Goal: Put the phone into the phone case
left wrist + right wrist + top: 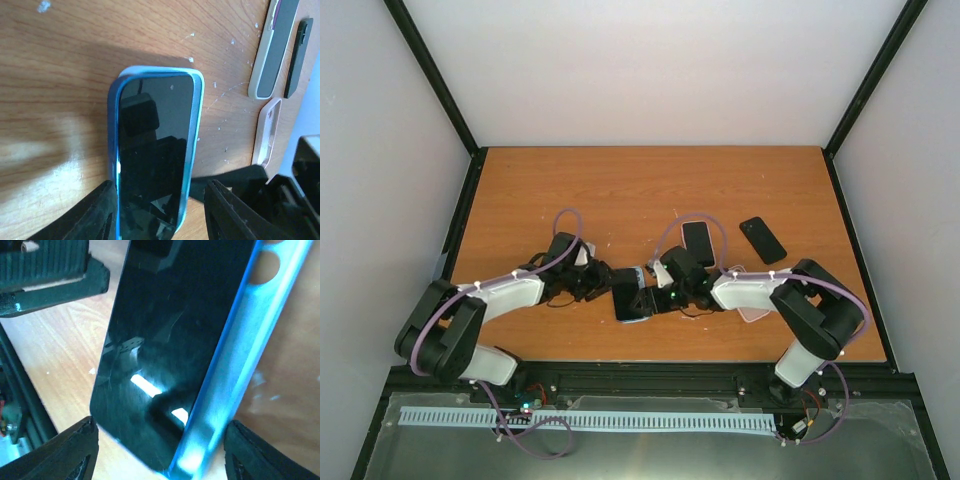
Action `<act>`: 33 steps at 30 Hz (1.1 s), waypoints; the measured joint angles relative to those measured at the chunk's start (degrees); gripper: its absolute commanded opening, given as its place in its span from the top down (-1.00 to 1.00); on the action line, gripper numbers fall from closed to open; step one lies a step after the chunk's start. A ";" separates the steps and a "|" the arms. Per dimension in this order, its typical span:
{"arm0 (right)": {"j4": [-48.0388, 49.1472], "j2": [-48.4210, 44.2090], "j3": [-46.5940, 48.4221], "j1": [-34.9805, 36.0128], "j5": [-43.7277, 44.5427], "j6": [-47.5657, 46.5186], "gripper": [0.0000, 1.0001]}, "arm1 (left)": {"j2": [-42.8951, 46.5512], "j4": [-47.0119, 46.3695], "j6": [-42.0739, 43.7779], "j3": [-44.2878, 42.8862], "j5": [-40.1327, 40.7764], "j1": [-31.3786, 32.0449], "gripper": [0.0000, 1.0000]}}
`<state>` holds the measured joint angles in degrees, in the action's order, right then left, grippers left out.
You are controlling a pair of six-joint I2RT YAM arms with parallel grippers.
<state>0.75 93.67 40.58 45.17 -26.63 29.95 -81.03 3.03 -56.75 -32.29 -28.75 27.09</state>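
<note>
On the wooden table (650, 190), the left gripper (603, 283) has its fingers (95, 217) spread. One stands on each side of the near end of the blue phone case (113, 150), with a gap showing beside the right-hand finger. The phone (155, 150) lies on top of that case, black glass up, shifted to one side, with the case's inside showing beside it; it is not pressed home. The right gripper (652, 294) meets it from the right side, its fingers (70, 452) likewise spread and straddling a corner. Further right lie an empty pink case (260, 135), a white case (256, 91) holding a grey slab, and a dark phone (762, 239).
</note>
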 measured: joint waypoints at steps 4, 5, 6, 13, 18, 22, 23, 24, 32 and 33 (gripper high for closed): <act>1.33 0.09 -0.57 2.64 -0.24 4.20 -0.02 | 0.55 -0.04 0.09 0.96 0.00 0.00 0.06; 1.27 0.07 -0.55 2.73 0.68 5.18 0.03 | 0.52 0.00 0.09 1.11 0.00 0.02 0.07; 1.09 0.02 -0.55 2.71 1.97 5.95 0.10 | 0.37 0.09 0.09 1.18 0.00 0.00 0.10; 1.20 -0.72 -0.55 1.73 9.33 9.40 0.30 | -1.57 1.46 1.49 1.07 0.55 0.04 0.41; 3.67 0.35 -0.13 1.14 10.16 10.67 0.37 | -1.70 1.64 2.40 0.90 1.60 0.04 0.58; 5.81 2.69 0.42 1.09 9.97 11.56 0.38 | -1.86 1.62 2.82 0.90 2.01 0.02 0.70; 6.34 3.10 0.42 1.09 9.77 11.69 0.39 | -2.01 1.53 2.89 0.90 2.01 0.04 0.72; 6.86 3.61 0.44 1.09 9.44 11.87 0.39 | -2.27 1.33 2.91 0.90 1.97 0.04 0.73; 11.19 5.51 0.35 0.59 7.23 13.68 0.41 | -3.67 -1.33 2.60 0.90 1.95 0.31 0.95; 11.74 5.51 0.09 0.50 7.10 13.97 0.41 | -3.89 -1.53 2.49 0.90 1.95 0.42 0.96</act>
<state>12.49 99.18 40.66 45.67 -19.53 43.92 -84.93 1.50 -54.26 -31.40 -26.81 27.51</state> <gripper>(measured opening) 0.296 0.039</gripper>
